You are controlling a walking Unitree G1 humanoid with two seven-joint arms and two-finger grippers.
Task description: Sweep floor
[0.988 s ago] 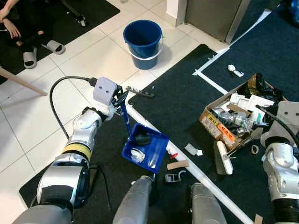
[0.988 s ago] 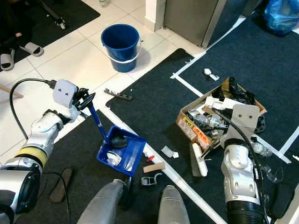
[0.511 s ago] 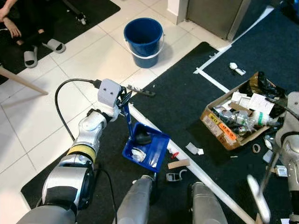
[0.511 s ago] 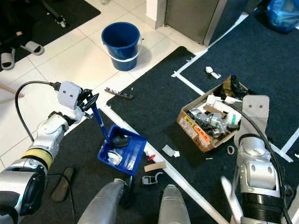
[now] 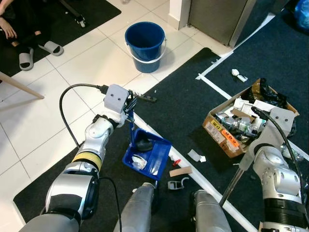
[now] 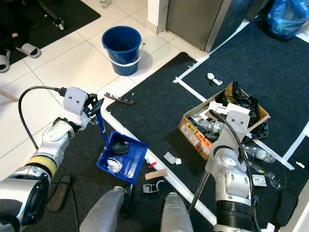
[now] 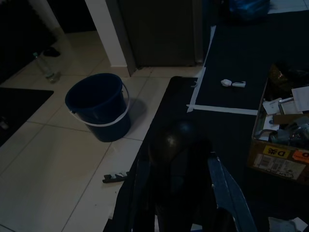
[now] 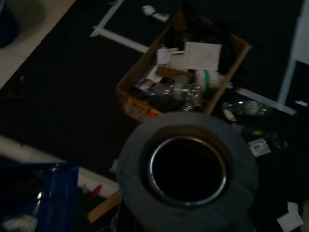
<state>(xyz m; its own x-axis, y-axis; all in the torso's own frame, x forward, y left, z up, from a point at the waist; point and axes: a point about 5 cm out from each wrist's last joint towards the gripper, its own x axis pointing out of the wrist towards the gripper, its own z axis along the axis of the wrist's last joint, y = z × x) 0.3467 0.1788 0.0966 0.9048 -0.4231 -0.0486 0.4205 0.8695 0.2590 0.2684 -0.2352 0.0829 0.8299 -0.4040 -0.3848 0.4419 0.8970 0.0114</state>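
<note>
Two tools are in hand. Farthest left, the left pincer (image 5: 127, 107) is clamped on the upright blue handle of the dustpan (image 5: 147, 153), whose tray rests on the dark mat (image 5: 183, 104) beside the white tape line (image 5: 212, 185), already holding a dark lump and some pale scraps. Just to the right of the tray lie the loose bits to be swept: a red scrap (image 5: 176, 160), a white paper piece (image 5: 195, 155), a wooden strip (image 5: 180, 171) and a small clip (image 5: 176, 183). Farther right, the broom pole (image 5: 231, 185) slants down from the right arm towards the robot's feet; its long axis runs steeply, and its brush end cannot be made out. The right pincer's fingers I cannot tell; the right wrist view looks straight down the pole's hollow grey end (image 8: 187, 170). The debris thus lies between pan and pole, nearer the pan, so the stroke should likely run leftward into the tray. The left wrist view adds the blue bucket (image 7: 99, 105) on the tiles and the cardboard box (image 5: 246, 125) of rubbish.
</note>
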